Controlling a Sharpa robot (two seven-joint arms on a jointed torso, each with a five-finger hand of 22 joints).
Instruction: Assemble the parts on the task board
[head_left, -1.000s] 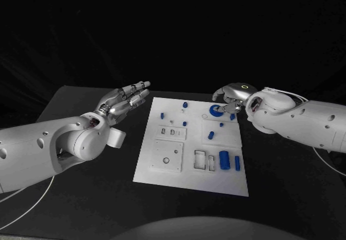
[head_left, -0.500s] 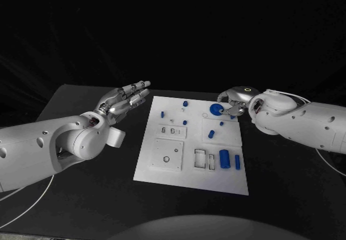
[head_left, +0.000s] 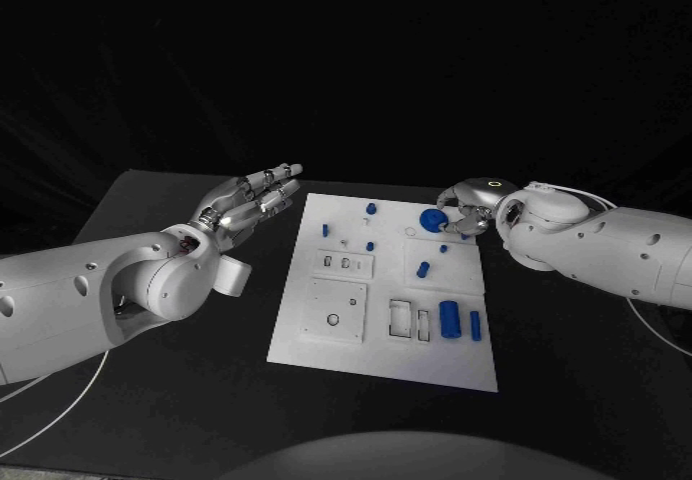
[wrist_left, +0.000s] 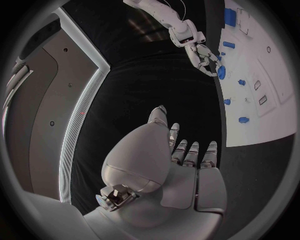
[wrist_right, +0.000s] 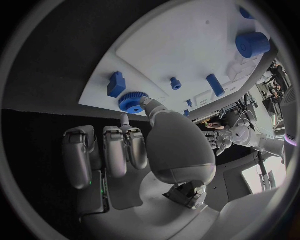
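The left hand (head_left: 248, 203) hovers over the worktop (head_left: 173, 400) just off the left edge of the task board (head_left: 387, 355), fingers straight and apart, holding nothing. The board lies in the middle of the worktop, with small blue parts scattered over its far half and a blue cylinder (head_left: 450, 318) lying near its right edge. At the board's far right corner the right hand (head_left: 470, 205) has its thumb tip on the toothed rim of a blue gear (head_left: 431, 219), the other fingers drawn back clear of it, so it touches rather than grips. The step in hand looks like seating this gear; the next move probably calls for steady downward pressure or a small turn. The worktop is matt black and the room behind is dark.
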